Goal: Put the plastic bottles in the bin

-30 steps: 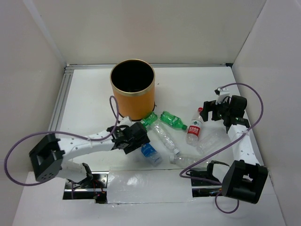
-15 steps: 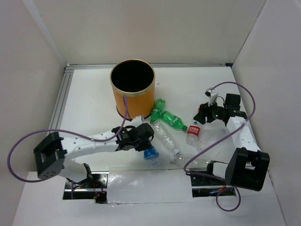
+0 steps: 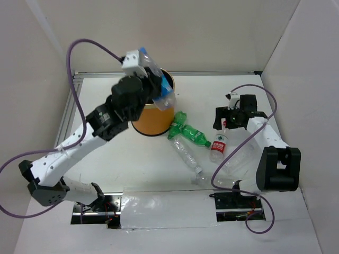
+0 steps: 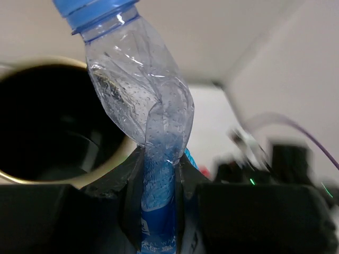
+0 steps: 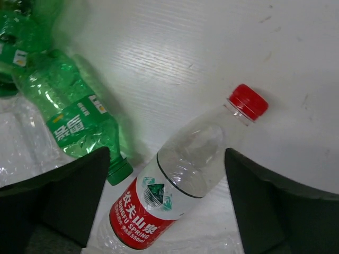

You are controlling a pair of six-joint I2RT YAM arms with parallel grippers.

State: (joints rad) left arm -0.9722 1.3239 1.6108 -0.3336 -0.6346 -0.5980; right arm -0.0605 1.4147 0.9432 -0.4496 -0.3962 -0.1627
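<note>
- Robot lab, a boxed-in test cell: plain white panels [image 3: 169, 32] stand on three sides of a white surface [image 3: 106, 108].
- Bare aluminium rail [image 3: 70, 108] runs along the surface's left edge, with more rail along the back.
- Two white-and-black machine arms, left arm [image 3: 74, 145] and right arm [image 3: 267, 138], are mounted at the near edge on a silvery sheet [image 3: 159, 209].
- Purple cables [image 3: 87, 43] loop loose off both arms.
- Exposed wiring [image 3: 98, 203] shows by the left base.
- On the surface: crushed plastic bottles [image 3: 195, 137] and an orange bin [image 3: 151, 120].
</note>
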